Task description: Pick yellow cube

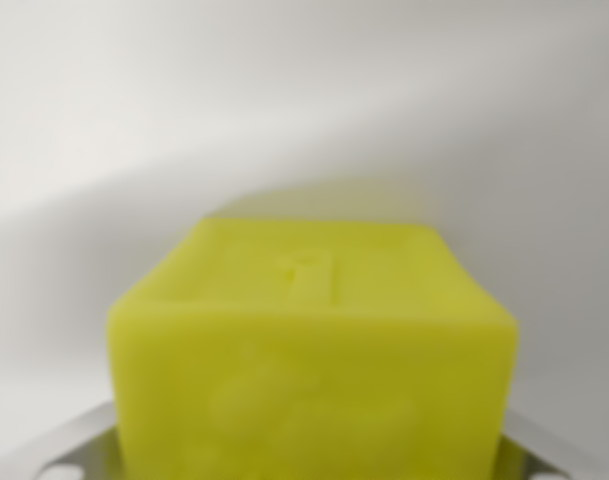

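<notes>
1. Yellow cube (314, 370) fills the lower centre of the wrist view, blurred by closeness, against a plain white surface (304, 100).
2. Grey metal parts of the hand (314, 465) show at both lower corners, flanking the cube.
3. Cannot tell whether the hand grips the cube.
</notes>
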